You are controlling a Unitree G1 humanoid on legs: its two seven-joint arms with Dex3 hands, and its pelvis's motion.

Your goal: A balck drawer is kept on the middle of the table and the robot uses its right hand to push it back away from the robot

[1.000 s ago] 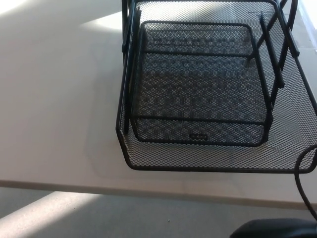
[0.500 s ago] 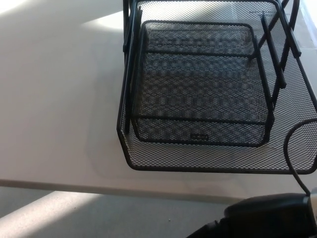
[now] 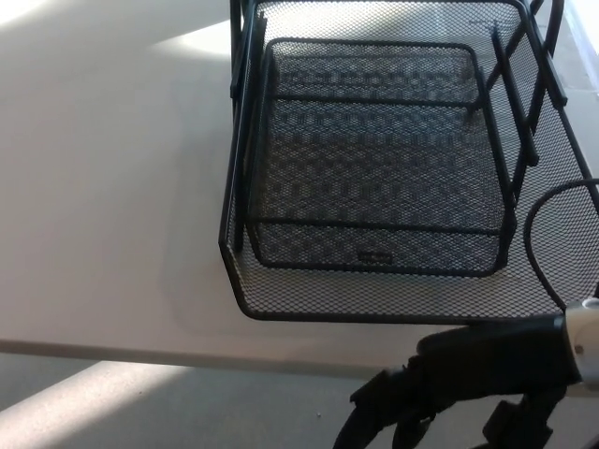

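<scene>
Head view | black mesh drawer (image 3: pixel 393 168) on white table (image 3: pixel 103 206) | grey floor (image 3: pixel 187 412)

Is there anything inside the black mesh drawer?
No, the black mesh drawer shows only its bare mesh floor, with nothing lying in it.

Nothing can be read. A small dark tag (image 3: pixel 373 254) sits on the front wall of the black wire-mesh drawer (image 3: pixel 374 168), near the white table's (image 3: pixel 112 206) front edge, but its marks are too blurred to make out.
</scene>
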